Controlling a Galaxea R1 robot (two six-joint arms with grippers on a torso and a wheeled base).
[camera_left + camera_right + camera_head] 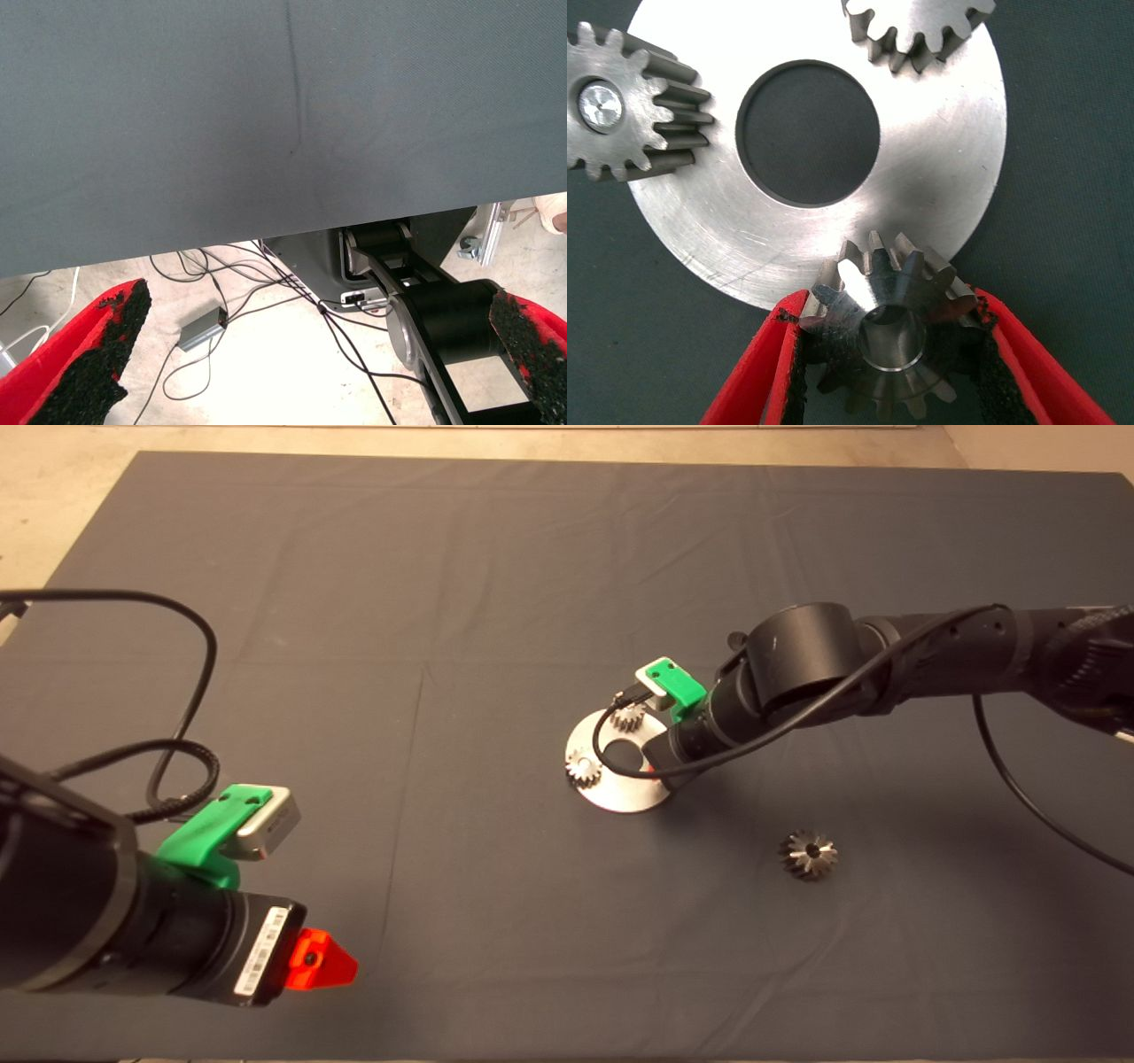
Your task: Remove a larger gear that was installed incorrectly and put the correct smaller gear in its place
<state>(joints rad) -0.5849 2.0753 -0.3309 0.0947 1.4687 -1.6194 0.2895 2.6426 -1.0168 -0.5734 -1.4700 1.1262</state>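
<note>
The larger gear [807, 855], with flared shiny teeth, lies alone on the mat to the right of the round steel plate [620, 795]. My right gripper [888, 305] is shut on the smaller gear [890, 332], a dark-grey gear with a centre bore. It holds the gear at the plate's rim [939, 159]; I cannot tell if the gear touches the plate. In the head view the right wrist covers this gear, and only a red bit of the right gripper [654, 766] shows. My left gripper [323, 959] waits at the lower left, open [328, 354].
Two brighter silver gears [583, 767] [627, 717] stand on the plate around its large centre hole [808, 133]. In the left wrist view the mat's edge, floor cables and the robot's base show. A black cable loops over the mat at the left.
</note>
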